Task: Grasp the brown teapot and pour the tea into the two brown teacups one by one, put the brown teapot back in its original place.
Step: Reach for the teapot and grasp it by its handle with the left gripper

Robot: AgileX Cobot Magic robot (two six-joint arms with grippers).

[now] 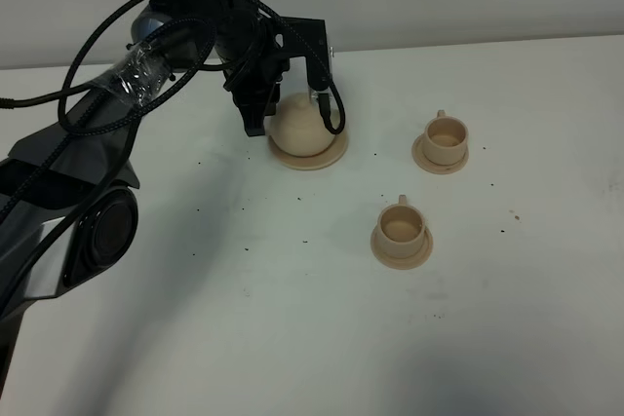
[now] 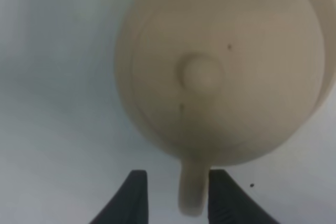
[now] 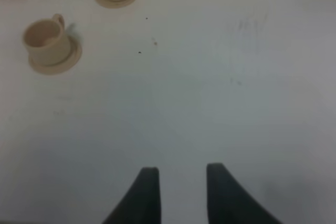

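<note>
Matt tan ceramic on a smooth white bench [image 1: 292, 338]

The brown teapot [image 2: 226, 35] looks like pale ceramic with a dull, matt skin. It is smooth over body, knobbed lid [image 2: 200, 72] and handle [image 2: 191, 192], apart from a few tiny dark flecks. The two brown teacups [image 1: 448, 133] [image 1: 400, 224], the wide saucer [image 1: 327, 158] and the two small saucers [image 1: 426, 157] [image 1: 382, 252] share that chalky, unglazed-looking finish. The bench top is flat, matt white, sprinkled with small dark specks. The left fingers [image 2: 134, 198] and right fingers [image 3: 147, 192] look like matt black plastic. The left arm [image 1: 68, 241] has a dark shell with a faint satin sheen, crinkled clear plastic film [image 1: 146, 80] glints around one link, and the black cables [image 1: 97, 28] wear a braided sleeve.
</note>
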